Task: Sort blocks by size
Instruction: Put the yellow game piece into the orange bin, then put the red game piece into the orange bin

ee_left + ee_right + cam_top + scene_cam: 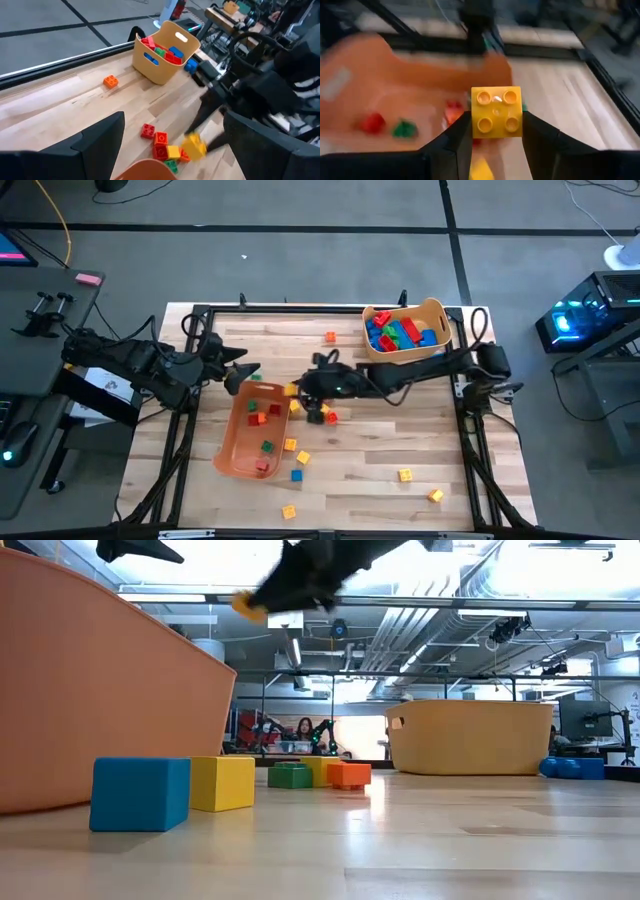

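Nearest the low camera, a blue block and a yellow one stand side by side on the table, just in front of the wall of the tilted orange bin. A green block and an orange block sit farther back; only this level view shows them in a row. From above I count more small blocks loose on the near boards, among them one at the near right and one at the near edge.

My right gripper is pinching a yellow four-stud block between its two fingers, lifted clear of the table at mid-table, just right of the tilted bin's far end. My wrist view alone shows the studs and the grip. The overhead view shows only a yellow speck at the finger ends. The left wrist view shows it hanging above a small cluster of red, orange and yellow blocks.

My left gripper, fingers spread wide, waits over the far end of the tilted bin, which holds a few small blocks.

At the far right stands the tan bin, filled with larger red, blue and green blocks. A lone orange block lies left of it. In the room beyond the table, a person is visible, too small to describe.
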{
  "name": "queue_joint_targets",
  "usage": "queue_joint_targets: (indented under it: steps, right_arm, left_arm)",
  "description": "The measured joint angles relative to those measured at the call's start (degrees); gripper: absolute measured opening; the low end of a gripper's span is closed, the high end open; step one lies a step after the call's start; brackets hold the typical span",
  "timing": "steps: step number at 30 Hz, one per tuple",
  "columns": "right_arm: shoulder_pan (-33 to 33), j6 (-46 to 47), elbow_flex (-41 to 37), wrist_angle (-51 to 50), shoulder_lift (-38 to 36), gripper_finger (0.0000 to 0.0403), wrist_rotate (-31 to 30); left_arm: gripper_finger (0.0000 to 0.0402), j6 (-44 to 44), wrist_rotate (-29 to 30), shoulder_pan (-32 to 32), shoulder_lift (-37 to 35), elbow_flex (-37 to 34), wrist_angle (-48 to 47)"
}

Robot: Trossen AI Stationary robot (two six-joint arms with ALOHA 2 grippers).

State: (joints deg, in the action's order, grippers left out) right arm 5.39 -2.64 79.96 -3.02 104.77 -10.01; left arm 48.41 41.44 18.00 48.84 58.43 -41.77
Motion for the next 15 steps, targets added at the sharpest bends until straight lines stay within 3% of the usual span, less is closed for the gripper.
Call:
queue_joint_targets:
  steps: [8, 15]
  right_arm:
    - [1.07, -2.45, 12.53, 0.53, 11.61, 0.0137, 8.59]
    - [0.46, -1.29, 19.07, -8.91, 14.01, 0.0277, 9.64]
  left_arm:
    - [0.0325, 0.98, 1.69, -0.04, 0.14, 0.0, 3.05]
    - [0.0325, 0.96, 2.13, -0.04, 0.31, 0.0, 5.2]
